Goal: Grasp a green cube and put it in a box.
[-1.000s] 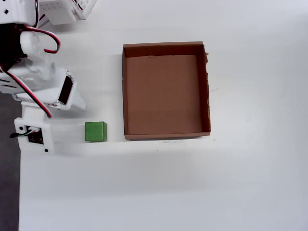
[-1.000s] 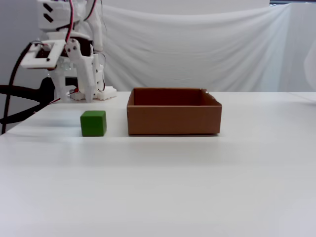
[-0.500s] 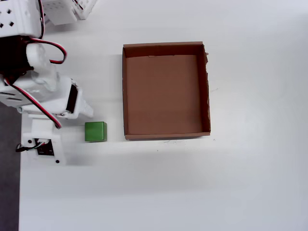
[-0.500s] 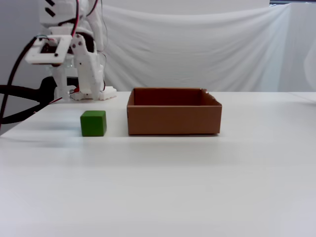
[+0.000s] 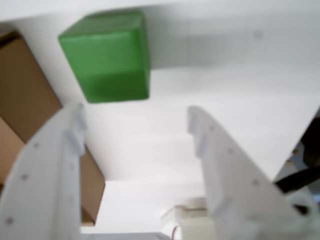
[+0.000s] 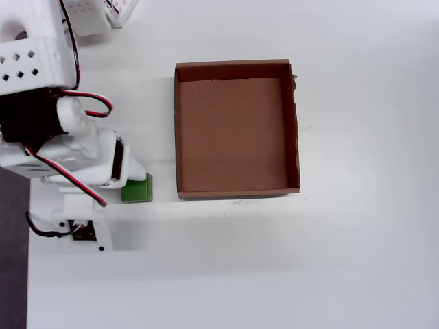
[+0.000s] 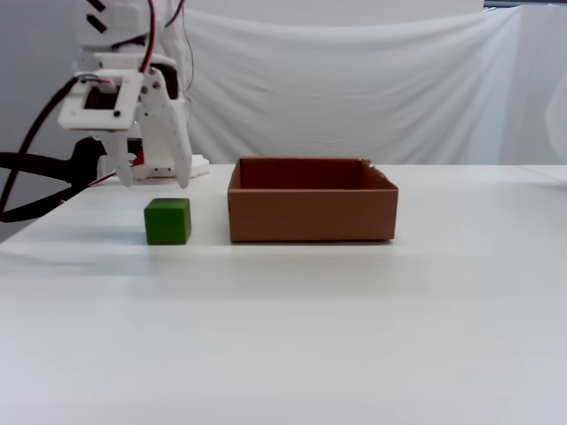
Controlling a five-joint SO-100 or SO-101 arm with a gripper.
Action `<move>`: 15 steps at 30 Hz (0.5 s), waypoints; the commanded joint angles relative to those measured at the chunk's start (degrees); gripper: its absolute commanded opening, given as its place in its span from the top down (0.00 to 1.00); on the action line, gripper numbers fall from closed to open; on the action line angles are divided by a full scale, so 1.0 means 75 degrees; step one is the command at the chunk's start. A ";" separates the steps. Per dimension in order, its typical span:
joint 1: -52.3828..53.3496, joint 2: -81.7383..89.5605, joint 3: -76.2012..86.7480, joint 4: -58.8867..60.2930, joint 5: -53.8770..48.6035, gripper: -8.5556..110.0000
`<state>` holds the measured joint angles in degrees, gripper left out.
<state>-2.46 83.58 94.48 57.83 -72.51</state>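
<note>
The green cube rests on the white table, just left of the box in the fixed view. My gripper hangs open a little above the cube, its white fingers pointing down and apart from it. In the wrist view the cube lies beyond the two spread fingers of the gripper, nearer the left one, and the box shows at the left edge. In the overhead view the arm covers part of the cube, which sits beside the box's lower left corner. The box is empty.
The arm's white base with red and black cables fills the overhead view's upper left. White perforated parts lie at the top edge. The table's left edge runs along a dark floor. A white cloth backdrop hangs behind.
</note>
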 commanded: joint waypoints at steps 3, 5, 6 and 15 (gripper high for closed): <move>-0.0141 -0.0117 -0.0457 -0.0609 -0.0187 0.71; -0.0176 -0.0199 -0.0469 -0.0797 -0.0234 0.71; -0.0188 -0.0258 -0.0516 -0.0809 -0.0234 0.71; -0.0352 -0.0867 -0.0715 -0.0914 -0.0270 0.71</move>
<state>-4.48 76.90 91.85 51.86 -73.56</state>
